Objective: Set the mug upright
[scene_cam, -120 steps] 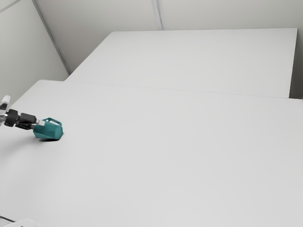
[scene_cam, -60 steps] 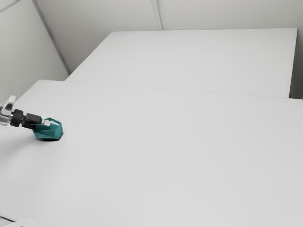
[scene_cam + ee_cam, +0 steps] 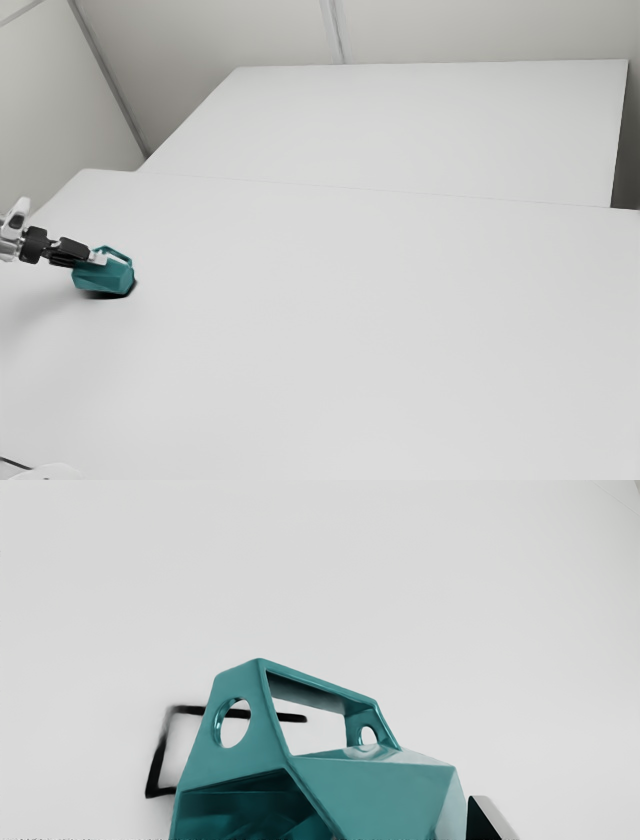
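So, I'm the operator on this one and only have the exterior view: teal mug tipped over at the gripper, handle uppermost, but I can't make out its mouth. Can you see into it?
Observer: Yes. The wrist view looks partly into the mug; its dark hollow shows below one end of the handle.
Operator: Good. From here that handle is just a thin loop. Is it plain?
Observer: No, the wrist view shows it pierced by a round hole near each end, besides the large opening between handle and body.
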You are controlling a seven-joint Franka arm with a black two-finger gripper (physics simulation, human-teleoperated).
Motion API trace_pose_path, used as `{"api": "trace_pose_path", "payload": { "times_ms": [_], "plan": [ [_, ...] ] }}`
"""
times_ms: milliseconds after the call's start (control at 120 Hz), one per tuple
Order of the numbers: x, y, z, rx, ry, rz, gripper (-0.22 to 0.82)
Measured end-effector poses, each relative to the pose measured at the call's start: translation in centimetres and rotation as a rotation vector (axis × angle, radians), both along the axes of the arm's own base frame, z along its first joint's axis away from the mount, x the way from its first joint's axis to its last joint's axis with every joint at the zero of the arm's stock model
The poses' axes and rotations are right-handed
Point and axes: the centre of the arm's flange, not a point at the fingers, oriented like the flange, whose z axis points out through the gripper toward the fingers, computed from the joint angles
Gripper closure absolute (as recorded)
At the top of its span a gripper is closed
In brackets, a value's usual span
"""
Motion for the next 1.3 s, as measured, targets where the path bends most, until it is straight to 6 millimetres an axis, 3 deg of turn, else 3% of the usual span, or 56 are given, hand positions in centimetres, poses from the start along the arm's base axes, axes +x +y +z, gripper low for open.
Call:
{"api": "trace_pose_path", "payload": {
  "times_ms": [267,550,642,858,1067,1300],
  "plan": [
    [0.4,-0.5,1.2,0.021,-0.008,-0.010,0.69],
    [2.9,-4.7,4.3,0.071,-0.016,-0.096,0.74],
    [4.2,-7.2,6.7,0.133,-0.004,-0.163,0.74],
    [7.5,-15.4,12.2,0.319,0.079,-0.341,0.74],
    [8.2,-21.4,13.9,0.419,0.182,-0.402,0.75],
    [7.1,-27.4,14.6,0.496,0.273,-0.423,0.76]
  ]
}}
